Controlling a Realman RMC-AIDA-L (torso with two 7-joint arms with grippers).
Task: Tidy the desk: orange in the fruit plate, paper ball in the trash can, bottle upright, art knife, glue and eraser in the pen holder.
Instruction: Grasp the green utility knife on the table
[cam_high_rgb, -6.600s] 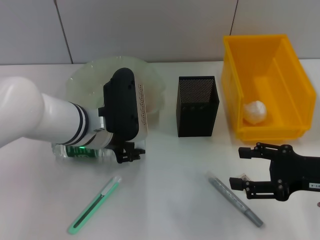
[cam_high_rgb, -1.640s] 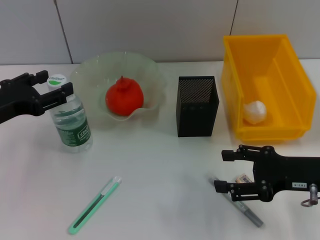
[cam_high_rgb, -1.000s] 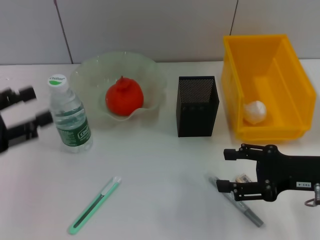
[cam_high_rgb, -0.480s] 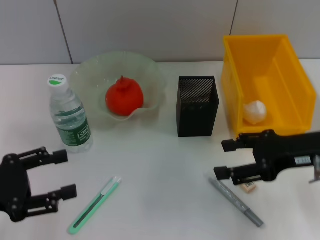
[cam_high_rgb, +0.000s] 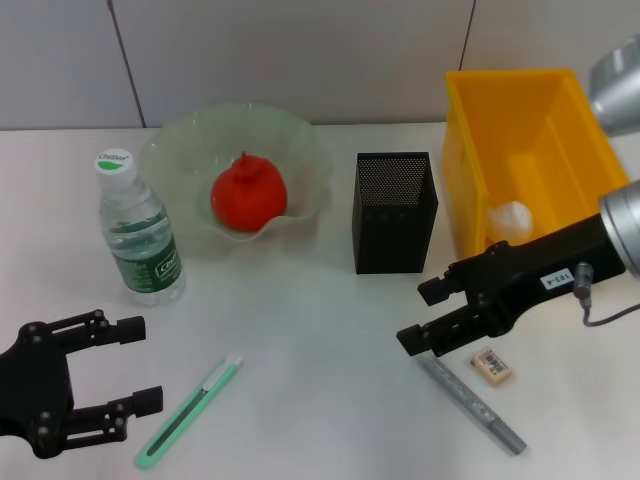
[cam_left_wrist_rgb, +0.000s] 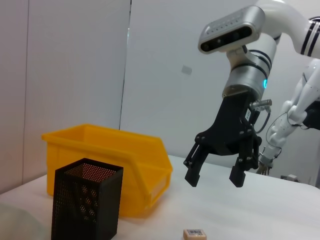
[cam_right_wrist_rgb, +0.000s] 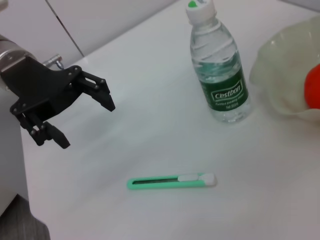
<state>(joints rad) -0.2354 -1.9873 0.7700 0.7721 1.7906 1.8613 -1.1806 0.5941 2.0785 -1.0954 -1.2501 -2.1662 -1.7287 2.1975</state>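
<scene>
The orange (cam_high_rgb: 248, 195) lies in the glass fruit plate (cam_high_rgb: 300, 150). Left of the plate the bottle (cam_high_rgb: 140, 235) stands upright. The paper ball (cam_high_rgb: 510, 216) rests in the yellow trash can (cam_high_rgb: 530, 110). A green art knife (cam_high_rgb: 190, 410) lies at the front left, just right of my open left gripper (cam_high_rgb: 140, 362). A grey pen-shaped glue (cam_high_rgb: 470, 400) and the small eraser (cam_high_rgb: 492, 365) lie at the front right. My open right gripper (cam_high_rgb: 417, 316) hovers just above and left of them, holding nothing. The black mesh pen holder (cam_high_rgb: 395, 212) stands in the middle.
The left wrist view shows my right gripper (cam_left_wrist_rgb: 215, 172) raised above the eraser (cam_left_wrist_rgb: 194, 233), with the pen holder (cam_left_wrist_rgb: 86, 205) and trash can (cam_left_wrist_rgb: 110, 160) beyond. In the right wrist view appear the left gripper (cam_right_wrist_rgb: 85, 122), art knife (cam_right_wrist_rgb: 171, 181) and bottle (cam_right_wrist_rgb: 218, 70).
The left gripper let go of the upright bottle and rose, moving beside the art knife. The right gripper rose and shifted left, uncovering the eraser.
</scene>
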